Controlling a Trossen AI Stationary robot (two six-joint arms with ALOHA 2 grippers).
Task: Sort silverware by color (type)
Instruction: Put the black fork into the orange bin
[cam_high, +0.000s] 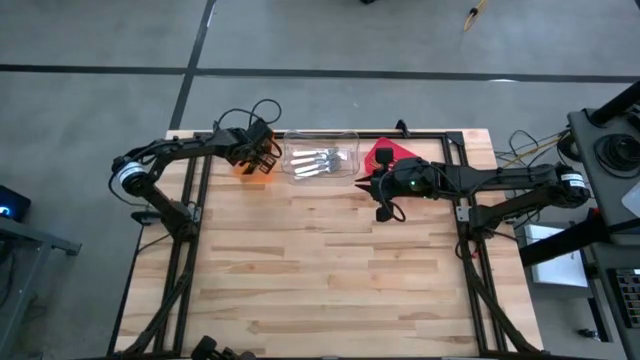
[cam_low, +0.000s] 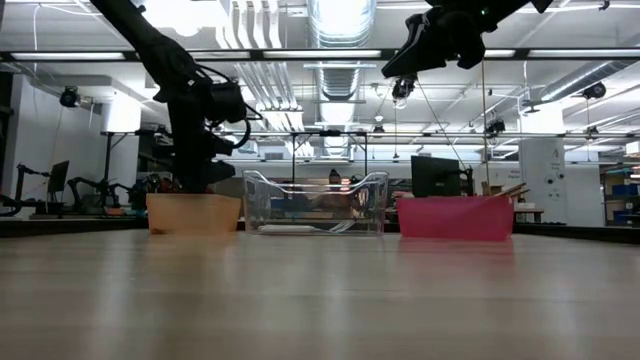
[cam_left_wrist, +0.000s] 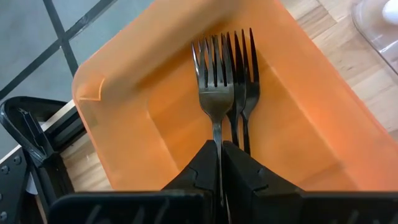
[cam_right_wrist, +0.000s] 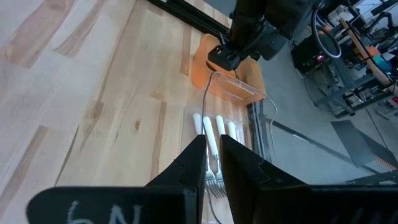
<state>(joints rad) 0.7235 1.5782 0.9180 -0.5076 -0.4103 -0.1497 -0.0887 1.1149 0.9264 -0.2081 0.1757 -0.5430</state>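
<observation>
Left gripper (cam_left_wrist: 220, 163), fingers clamped on a black fork's (cam_left_wrist: 214, 93) handle, holds it over two more black forks (cam_left_wrist: 244, 81) lying inside the orange bin (cam_high: 253, 172). Right gripper (cam_right_wrist: 212, 163), fingers nearly together and empty, hovers by the red bin, angled toward white-handled forks (cam_right_wrist: 216, 134) in the clear bin (cam_high: 320, 158).

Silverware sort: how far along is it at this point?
Nearly finished, it seems. White-handled forks lie in the clear bin, and dark forks already lie in the orange bin. The left gripper is lowering another dark fork there. The right gripper hovers by the red bin. No utensils show on the table.
</observation>
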